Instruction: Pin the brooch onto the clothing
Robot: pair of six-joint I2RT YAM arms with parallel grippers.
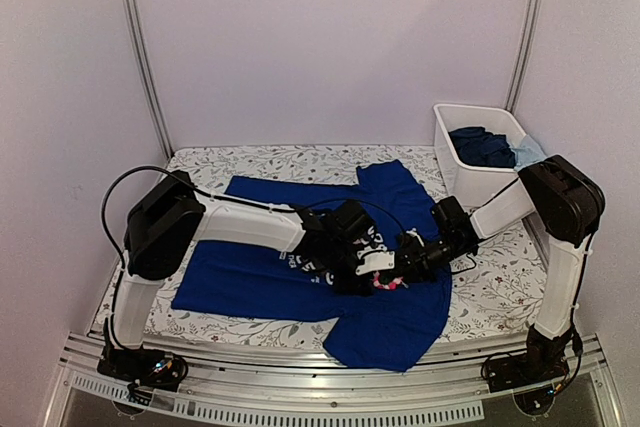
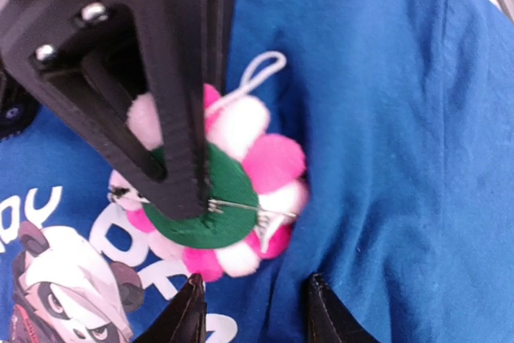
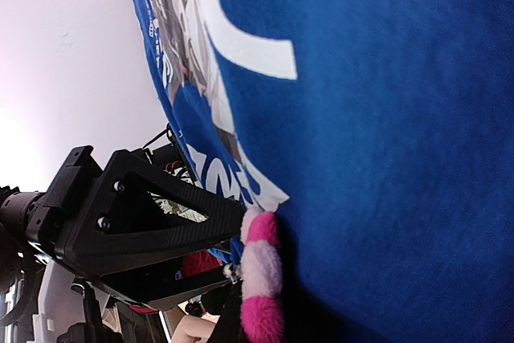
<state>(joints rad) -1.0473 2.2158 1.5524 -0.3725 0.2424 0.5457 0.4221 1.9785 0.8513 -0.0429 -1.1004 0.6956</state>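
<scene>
The royal-blue T-shirt (image 1: pixel 250 277) lies spread on the table, and its panda print (image 2: pixel 56 279) shows in the left wrist view. The brooch (image 1: pixel 388 283), with pink and white petals, rests against the shirt near its middle. In the left wrist view its green back and metal pin (image 2: pixel 217 214) face the camera. My right gripper (image 1: pixel 405 265) is shut on the brooch, with one black finger (image 2: pixel 173 118) across the green back. My left gripper (image 2: pixel 255 311) is open just beside the brooch, its tips either side of a fold of shirt. The right wrist view shows the brooch (image 3: pixel 261 279) edge-on against the shirt (image 3: pixel 401 158).
A white bin (image 1: pixel 450 162) at the back right holds bunched dark-blue and light-blue clothes (image 1: pixel 483 145). The floral tablecloth (image 1: pixel 500 287) shows around the shirt. White walls stand close at the back and on both sides.
</scene>
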